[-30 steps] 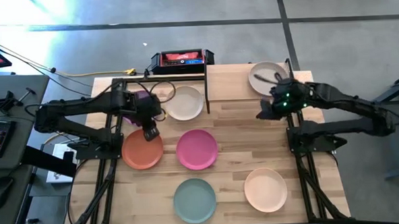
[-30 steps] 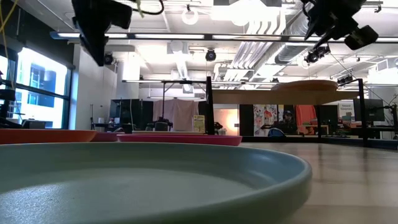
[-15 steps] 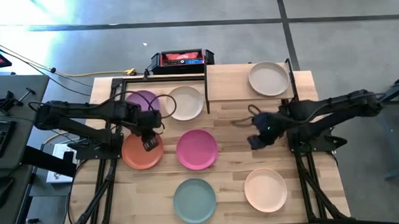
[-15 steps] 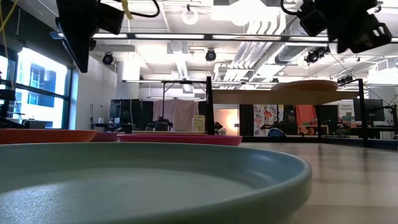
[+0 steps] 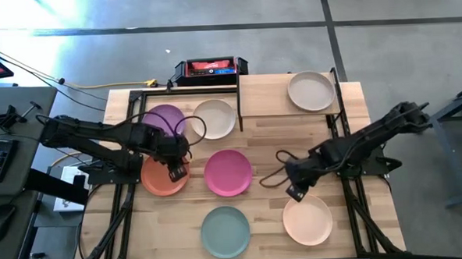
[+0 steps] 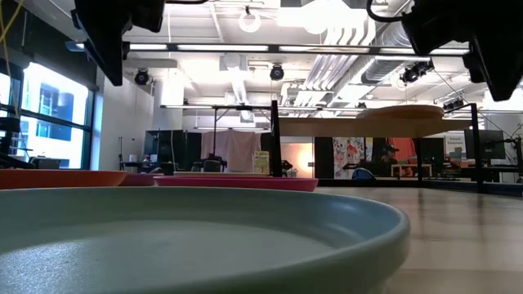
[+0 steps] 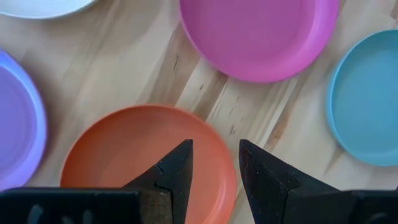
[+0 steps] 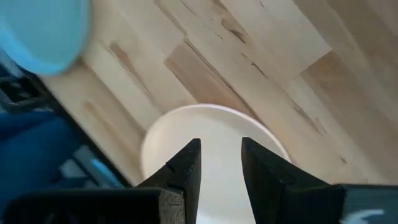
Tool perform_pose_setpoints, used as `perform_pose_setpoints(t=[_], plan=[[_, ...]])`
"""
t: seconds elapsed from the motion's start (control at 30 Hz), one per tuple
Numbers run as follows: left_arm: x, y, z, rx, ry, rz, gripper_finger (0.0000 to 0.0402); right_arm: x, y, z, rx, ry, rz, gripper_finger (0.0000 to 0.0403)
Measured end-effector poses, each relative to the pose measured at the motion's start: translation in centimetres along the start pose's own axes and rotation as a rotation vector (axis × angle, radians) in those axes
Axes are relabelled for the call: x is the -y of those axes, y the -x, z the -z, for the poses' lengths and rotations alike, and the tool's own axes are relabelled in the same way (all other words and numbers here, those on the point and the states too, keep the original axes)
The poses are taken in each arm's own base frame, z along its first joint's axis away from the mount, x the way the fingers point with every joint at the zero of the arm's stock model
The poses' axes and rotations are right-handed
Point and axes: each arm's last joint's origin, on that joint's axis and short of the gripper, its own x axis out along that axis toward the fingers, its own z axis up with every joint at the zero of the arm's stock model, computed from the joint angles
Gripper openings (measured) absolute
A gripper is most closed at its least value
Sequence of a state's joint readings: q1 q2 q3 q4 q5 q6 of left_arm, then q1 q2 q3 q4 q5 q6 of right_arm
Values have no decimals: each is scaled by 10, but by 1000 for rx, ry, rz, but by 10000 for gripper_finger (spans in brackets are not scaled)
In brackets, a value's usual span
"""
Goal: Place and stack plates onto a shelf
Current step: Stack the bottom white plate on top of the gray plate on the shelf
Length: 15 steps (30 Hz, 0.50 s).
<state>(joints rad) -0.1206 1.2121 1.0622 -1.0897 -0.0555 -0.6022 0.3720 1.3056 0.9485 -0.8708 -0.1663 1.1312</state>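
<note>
My left gripper [image 5: 174, 172] hangs open above the orange plate's [image 5: 161, 178] right part; in its wrist view the open fingers [image 7: 214, 158] frame that plate's [image 7: 124, 149] rim. My right gripper [image 5: 295, 191] hovers open just beyond the far-left rim of the peach plate [image 5: 307, 220], which shows between its fingers [image 8: 219, 158] in the right wrist view [image 8: 211, 134]. The grey-beige plate [image 5: 310, 91] rests flat on the shelf [image 5: 269, 96]. The purple [image 5: 164, 118], cream-white [image 5: 215, 118], pink [image 5: 228, 172] and teal [image 5: 225, 231] plates lie flat on the table.
A red-and-black box [image 5: 210, 68] sits at the table's far edge, behind the cream-white plate. Black posts [image 5: 238, 106] stand at the shelf's left end. Bare wood [image 5: 278, 143] lies between the pink plate and the shelf. The teal plate [image 6: 196, 237] fills the low view's foreground.
My right gripper has left the grey-beige plate on the shelf and swung toward the near edge, lowering over the peach plate. My left gripper has crept from the purple plate's side toward the near edge, over the orange plate. No plate has moved.
</note>
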Motion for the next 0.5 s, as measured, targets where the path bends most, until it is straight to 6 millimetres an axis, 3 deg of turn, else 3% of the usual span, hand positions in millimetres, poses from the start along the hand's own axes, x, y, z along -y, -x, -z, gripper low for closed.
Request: perform_pose_setpoints(t=[0.5], plan=[[2, 0, 1, -2, 17, 3, 117, -10, -61, -3, -122, 377, 152, 94]])
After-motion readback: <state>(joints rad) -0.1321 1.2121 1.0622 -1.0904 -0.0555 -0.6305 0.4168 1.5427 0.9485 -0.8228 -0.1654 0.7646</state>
